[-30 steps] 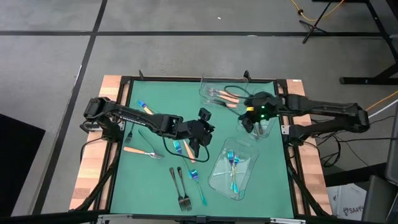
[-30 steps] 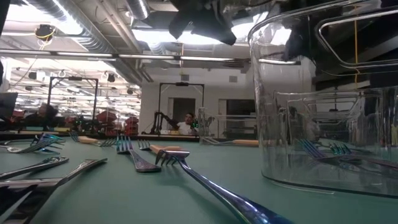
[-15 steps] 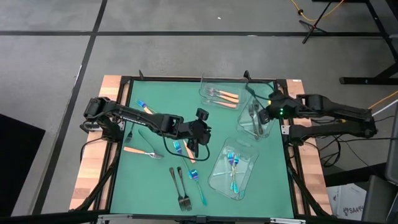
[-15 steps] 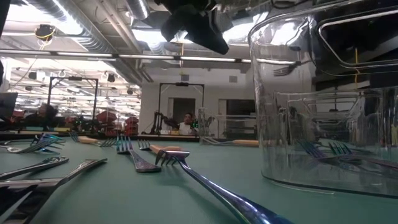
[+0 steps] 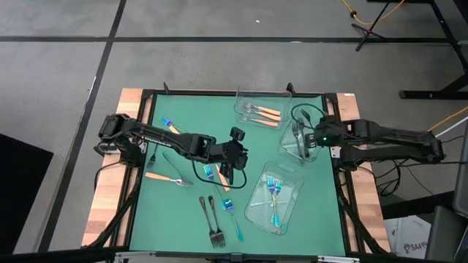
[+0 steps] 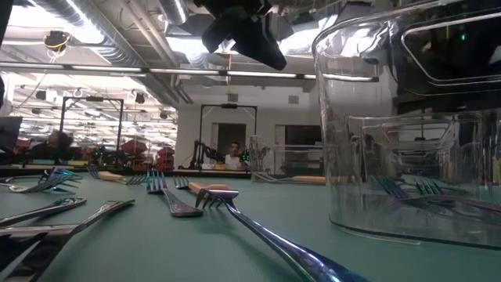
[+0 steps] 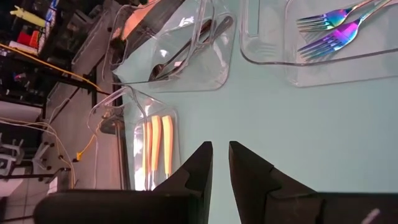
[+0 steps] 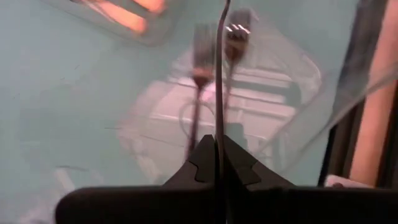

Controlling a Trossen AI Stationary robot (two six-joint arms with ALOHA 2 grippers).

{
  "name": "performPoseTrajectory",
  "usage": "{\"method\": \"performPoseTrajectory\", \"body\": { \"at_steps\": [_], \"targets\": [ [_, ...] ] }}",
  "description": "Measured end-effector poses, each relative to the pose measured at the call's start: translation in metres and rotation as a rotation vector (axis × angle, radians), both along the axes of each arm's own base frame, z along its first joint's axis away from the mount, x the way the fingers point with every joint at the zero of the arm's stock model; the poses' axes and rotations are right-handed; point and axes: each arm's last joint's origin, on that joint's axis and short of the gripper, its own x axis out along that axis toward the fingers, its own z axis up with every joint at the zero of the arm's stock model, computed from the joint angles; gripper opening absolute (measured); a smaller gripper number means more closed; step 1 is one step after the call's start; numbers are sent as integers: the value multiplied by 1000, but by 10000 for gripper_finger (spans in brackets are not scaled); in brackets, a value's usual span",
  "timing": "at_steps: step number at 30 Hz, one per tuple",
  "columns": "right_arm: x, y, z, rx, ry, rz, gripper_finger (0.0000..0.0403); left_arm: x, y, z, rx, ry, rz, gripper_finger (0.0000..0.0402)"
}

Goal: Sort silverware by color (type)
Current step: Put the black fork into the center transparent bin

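Observation:
My right gripper (image 5: 310,140) (image 8: 216,144) hangs at the right-hand side of a clear tray (image 5: 287,152) holding dark forks (image 8: 198,46). It is shut on a thin dark fork seen edge-on. My left gripper (image 5: 240,155) (image 7: 221,155) (image 6: 270,56) hovers over the mat's middle, open by a narrow gap with nothing in it. Below it lie a blue fork (image 5: 208,173) and an orange-handled one (image 5: 224,183). Loose on the mat are two dark forks (image 5: 213,223), a blue fork (image 5: 233,219) and an orange-handled fork (image 5: 165,177). My right gripper pinches the dark fork's flat sides (image 8: 217,127) between its two fingers. The fork runs on straight ahead along the fingers and shows only as a thin edge. The fingers slant steeply down from the table's right side toward the tray. The fork's far end is out of frame.
A far tray (image 5: 241,109) holds orange-handled forks (image 5: 267,112); a near tray (image 5: 256,212) holds blue forks (image 5: 274,193). More forks lie by the left edge (image 5: 153,157) (image 5: 170,126). The mat between the trays and my left gripper is bare.
My right gripper has drawn back toward the table's right edge and sunk a little. It has rolled and tipped more steeply down. My left gripper has stayed in place and turned slightly.

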Motion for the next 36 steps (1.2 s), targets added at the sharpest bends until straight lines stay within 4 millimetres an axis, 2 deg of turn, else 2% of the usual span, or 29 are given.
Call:
{"method": "performPoseTrajectory", "body": {
  "at_steps": [6,21,36],
  "targets": [
    [6,-1,-28,-1,-31,-30,0,0,0,0,0,0,0,47],
    [14,-3,-75,6,-135,-96,0,0,0,0,0,0,0,47],
    [13,-2,-80,6,-135,-100,22,0,0,0,0,0,0,47]
  ]
}}
